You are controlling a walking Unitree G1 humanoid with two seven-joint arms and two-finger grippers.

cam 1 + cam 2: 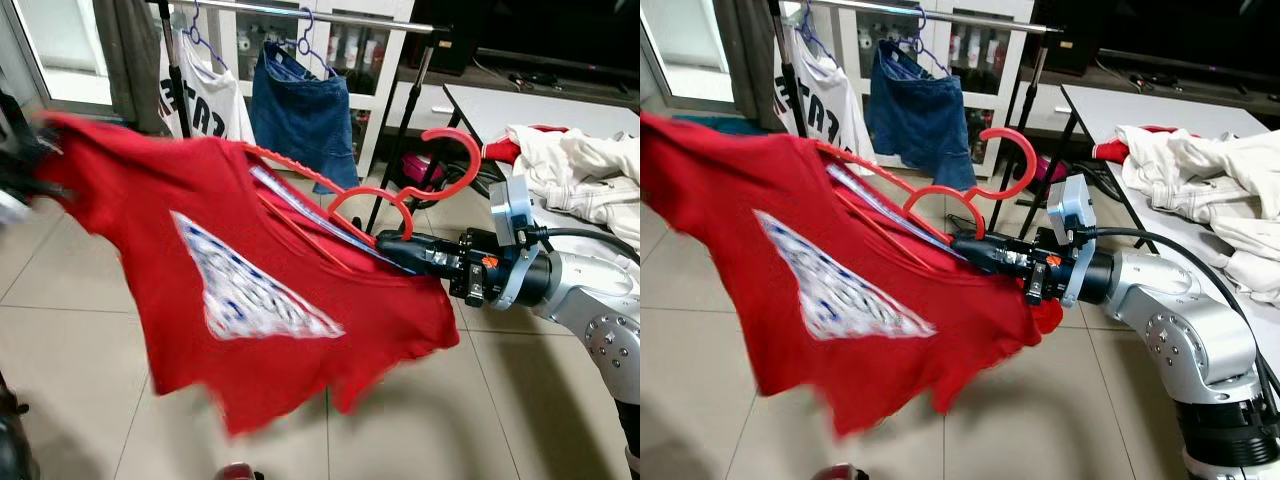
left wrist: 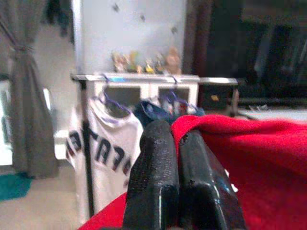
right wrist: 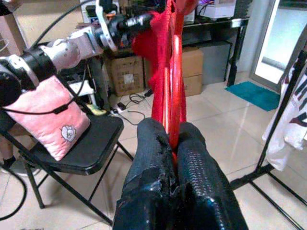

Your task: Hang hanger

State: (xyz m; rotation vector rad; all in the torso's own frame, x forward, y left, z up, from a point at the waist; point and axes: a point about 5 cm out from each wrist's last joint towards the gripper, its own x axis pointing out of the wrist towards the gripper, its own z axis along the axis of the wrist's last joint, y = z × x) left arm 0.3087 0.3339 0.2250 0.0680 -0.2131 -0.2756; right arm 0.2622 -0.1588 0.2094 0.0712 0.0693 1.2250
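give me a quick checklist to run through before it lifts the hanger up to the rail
1. Right end effector clamped on the red hanger: ok, fingers closed on it in the right wrist view.
2. Left end effector pinching the red t-shirt: ok, holding the far edge and spreading the cloth.
3. Hook free to catch the rail: ok, it sticks up clear of the shirt.
4. Hook level with the clothes rail: not ok, it sits well below.
5. Free spot on the rail: ok, bare bar to the right of the denim skirt.
6. Shirt seated squarely on the hanger: cannot tell, cloth is blurred and bunched.
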